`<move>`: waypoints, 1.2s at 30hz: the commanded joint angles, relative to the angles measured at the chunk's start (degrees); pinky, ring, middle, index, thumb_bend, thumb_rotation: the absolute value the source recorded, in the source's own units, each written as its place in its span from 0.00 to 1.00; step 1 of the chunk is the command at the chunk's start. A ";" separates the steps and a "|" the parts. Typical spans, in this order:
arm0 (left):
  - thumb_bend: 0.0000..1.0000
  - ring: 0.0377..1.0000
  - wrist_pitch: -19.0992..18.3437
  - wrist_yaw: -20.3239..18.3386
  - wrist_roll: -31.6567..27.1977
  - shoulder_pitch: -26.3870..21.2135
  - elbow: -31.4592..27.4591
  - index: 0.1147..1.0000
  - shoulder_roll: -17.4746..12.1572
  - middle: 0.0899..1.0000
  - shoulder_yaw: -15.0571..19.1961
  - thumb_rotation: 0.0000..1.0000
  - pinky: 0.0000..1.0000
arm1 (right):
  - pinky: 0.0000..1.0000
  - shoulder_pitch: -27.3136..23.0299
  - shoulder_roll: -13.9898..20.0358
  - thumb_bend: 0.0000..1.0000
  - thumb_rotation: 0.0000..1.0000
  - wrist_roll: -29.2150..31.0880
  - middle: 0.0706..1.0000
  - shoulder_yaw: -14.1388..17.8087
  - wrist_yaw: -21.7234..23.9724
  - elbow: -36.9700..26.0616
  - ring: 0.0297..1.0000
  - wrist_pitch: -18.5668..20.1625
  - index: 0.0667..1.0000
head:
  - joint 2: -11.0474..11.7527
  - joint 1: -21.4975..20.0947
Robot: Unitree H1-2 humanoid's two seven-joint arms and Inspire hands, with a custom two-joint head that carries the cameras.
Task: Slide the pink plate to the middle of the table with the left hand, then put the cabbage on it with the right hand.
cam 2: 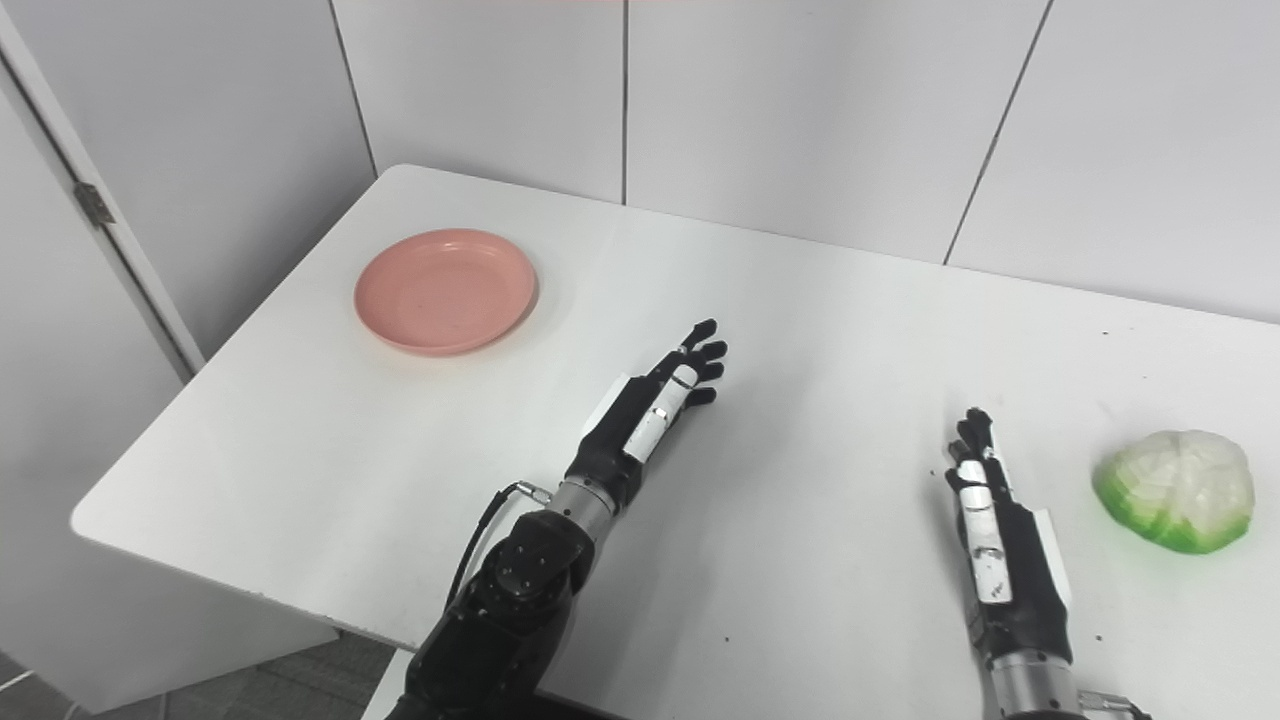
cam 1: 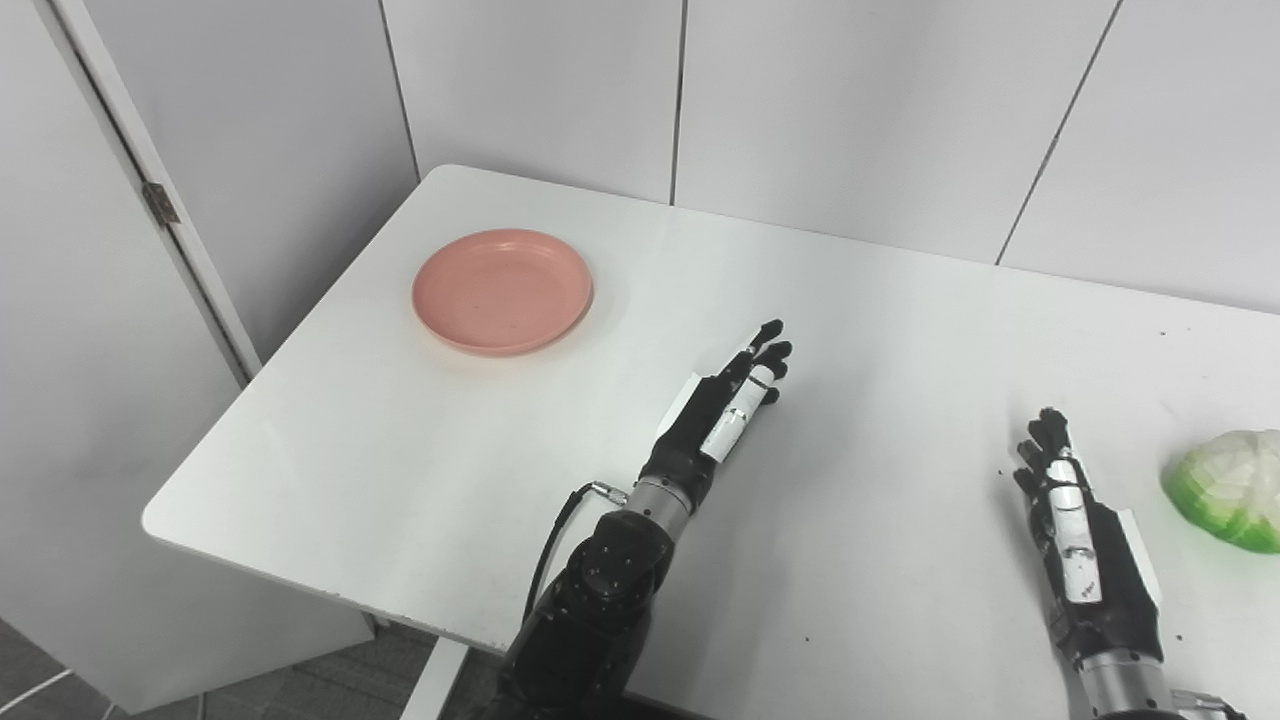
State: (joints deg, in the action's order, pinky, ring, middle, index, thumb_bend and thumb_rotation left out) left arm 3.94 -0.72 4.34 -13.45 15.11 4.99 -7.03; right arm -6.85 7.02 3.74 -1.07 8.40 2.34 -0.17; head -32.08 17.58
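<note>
White table (cam 1: 400, 480); pink plate (cam 1: 502, 290) far-left of left robot hand (cam 1: 725, 405) (empty).

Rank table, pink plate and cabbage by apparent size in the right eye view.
1. Table, by far the largest.
2. Pink plate.
3. Cabbage, a bit narrower than the plate, though it sits nearer the camera, so its true size against the plate is unsure.
</note>
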 commanded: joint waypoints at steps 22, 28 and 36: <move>0.43 0.95 -4.30 1.13 -0.95 -4.70 -10.43 0.94 0.41 0.95 3.17 1.00 0.94 | 1.00 -0.20 -0.48 0.32 1.00 -2.25 1.00 -0.26 -0.67 0.01 1.00 -1.50 1.00 | 0.50 2.00; 0.45 0.95 -7.10 1.80 -0.85 -8.83 -15.01 0.95 -0.43 0.96 5.18 1.00 0.97 | 1.00 -0.37 -0.42 0.30 1.00 -2.10 1.00 -0.12 -0.42 0.65 1.00 -2.30 1.00 | 0.57 2.34; 0.46 0.95 -7.84 2.64 -3.13 -13.20 -17.60 0.97 -2.89 0.97 10.46 1.00 0.95 | 1.00 -0.55 -0.49 0.33 1.00 -1.91 1.00 0.10 -0.51 0.78 1.00 -1.96 1.00 | 0.81 3.21</move>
State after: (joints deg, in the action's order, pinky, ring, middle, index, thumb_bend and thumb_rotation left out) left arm -4.20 1.01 1.86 -23.07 -0.01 2.96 2.39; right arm -7.25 6.56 1.39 -1.25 8.03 2.05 -0.17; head -31.20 20.74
